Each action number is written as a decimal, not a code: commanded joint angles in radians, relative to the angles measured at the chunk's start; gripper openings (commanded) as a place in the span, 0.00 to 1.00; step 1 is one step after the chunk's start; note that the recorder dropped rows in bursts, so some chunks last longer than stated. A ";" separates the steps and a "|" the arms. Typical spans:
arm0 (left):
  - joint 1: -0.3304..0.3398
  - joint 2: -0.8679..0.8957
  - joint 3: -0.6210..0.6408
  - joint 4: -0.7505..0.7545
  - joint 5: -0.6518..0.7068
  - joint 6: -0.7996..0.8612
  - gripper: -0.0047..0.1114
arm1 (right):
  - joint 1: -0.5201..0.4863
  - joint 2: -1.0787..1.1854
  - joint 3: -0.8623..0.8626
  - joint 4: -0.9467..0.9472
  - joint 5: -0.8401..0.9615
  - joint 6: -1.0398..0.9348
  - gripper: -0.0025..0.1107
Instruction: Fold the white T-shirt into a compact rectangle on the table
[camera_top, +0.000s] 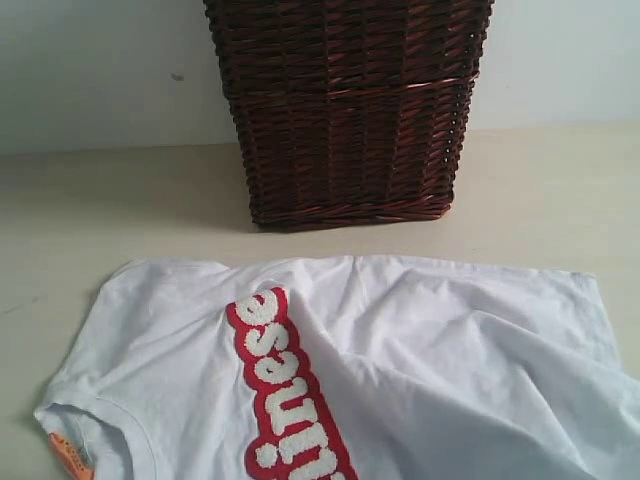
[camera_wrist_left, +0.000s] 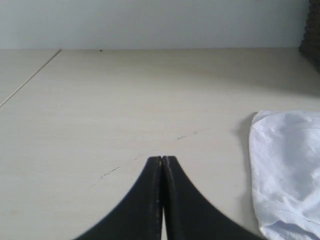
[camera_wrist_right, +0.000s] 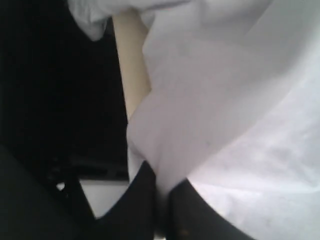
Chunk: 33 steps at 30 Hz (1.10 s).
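At 6 o'clock in the exterior view the white T-shirt (camera_top: 420, 360) lies wrinkled on the table (camera_top: 120, 200), orange tag (camera_top: 70, 455) at 7; the wicker basket (camera_top: 350, 110) stands beyond at 12. We judge the fold goes best if the pinched cloth is carried low and straight across the shirt. Only the right wrist view shows the right gripper (camera_wrist_right: 162, 185) clamped shut on a ridge of shirt cloth. Only the left wrist view shows the left gripper (camera_wrist_left: 163, 162), closed on nothing, over bare table beside the shirt's edge.

Soft even daylight, right wrist view blurred
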 joint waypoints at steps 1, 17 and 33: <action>0.003 -0.002 -0.002 -0.004 -0.007 0.001 0.04 | -0.005 -0.004 -0.067 0.274 -0.060 0.006 0.02; 0.003 -0.002 -0.002 -0.004 -0.007 0.001 0.04 | -0.005 0.451 -0.176 0.723 -0.557 -0.151 0.23; 0.003 -0.002 -0.002 -0.004 -0.007 0.001 0.04 | -0.005 0.260 -0.241 0.705 -0.474 -0.150 0.58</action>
